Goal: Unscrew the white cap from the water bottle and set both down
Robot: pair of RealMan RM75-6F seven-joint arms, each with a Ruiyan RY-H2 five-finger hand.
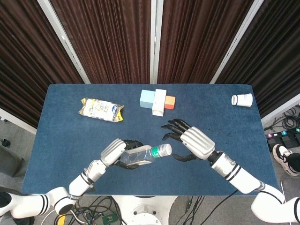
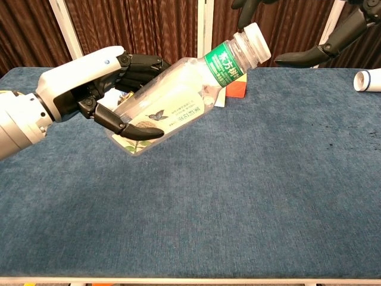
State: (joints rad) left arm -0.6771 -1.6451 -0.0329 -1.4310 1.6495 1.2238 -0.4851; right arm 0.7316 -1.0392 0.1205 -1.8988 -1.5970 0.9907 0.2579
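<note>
Gripping the water bottle, the left hand hides its base; the empty, spread right hand is cropped in chest view.

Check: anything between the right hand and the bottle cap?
Nothing visible. The right hand is open beside the white cap, with only air between them. The left hand holds the bottle tilted, cap toward the right hand.

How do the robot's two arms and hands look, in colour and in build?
Both match. The left hand and right hand each have a silver-white, ridged shell over the back, with glossy black jointed fingers. The forearms are white cylinders with thin black rings near the wrist. No sleeves are visible; a small blue mark is on the left hand's shell; loose cables lie on the floor below the table edge.
</note>
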